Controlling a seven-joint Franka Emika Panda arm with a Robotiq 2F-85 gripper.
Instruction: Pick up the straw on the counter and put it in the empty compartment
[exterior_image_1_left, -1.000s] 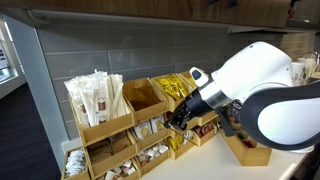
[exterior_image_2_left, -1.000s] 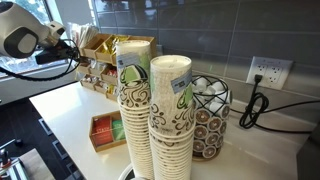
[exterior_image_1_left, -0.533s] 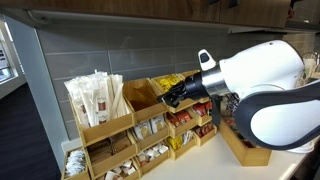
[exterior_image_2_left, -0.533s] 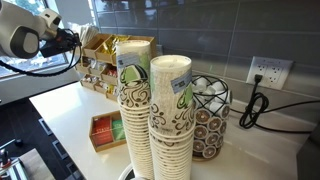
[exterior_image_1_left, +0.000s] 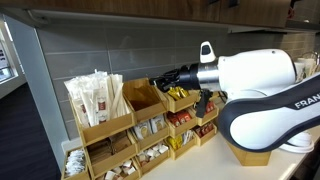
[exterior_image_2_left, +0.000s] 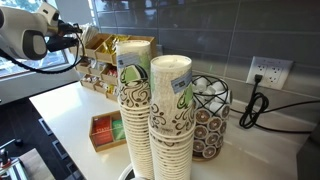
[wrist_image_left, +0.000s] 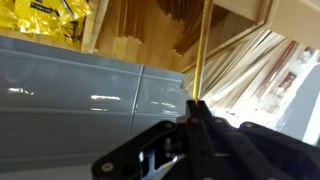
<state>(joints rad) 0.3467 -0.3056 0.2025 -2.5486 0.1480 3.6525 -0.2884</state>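
In the wrist view my gripper (wrist_image_left: 195, 106) is shut on a thin yellow straw (wrist_image_left: 203, 50). The straw points from the fingertips toward the empty compartment (wrist_image_left: 150, 30), a bin showing only bare wood. In an exterior view the gripper (exterior_image_1_left: 160, 83) hovers just above and to the right of that empty compartment (exterior_image_1_left: 143, 97) in the top row of the wooden organizer. The straw is too thin to make out there. In an exterior view the gripper (exterior_image_2_left: 78, 40) is at the organizer's top, above the pale counter (exterior_image_2_left: 70, 112).
A bin of white paper-wrapped sticks (exterior_image_1_left: 95, 100) stands left of the empty compartment and a bin of yellow packets (exterior_image_1_left: 180, 92) right of it. Lower rows hold packets. Tall stacks of paper cups (exterior_image_2_left: 150, 110) and a wire pod holder (exterior_image_2_left: 210, 115) stand on the counter.
The gripper has risen from the organizer's lower rows and moved left, to the top row beside the empty compartment, still shut on the straw.
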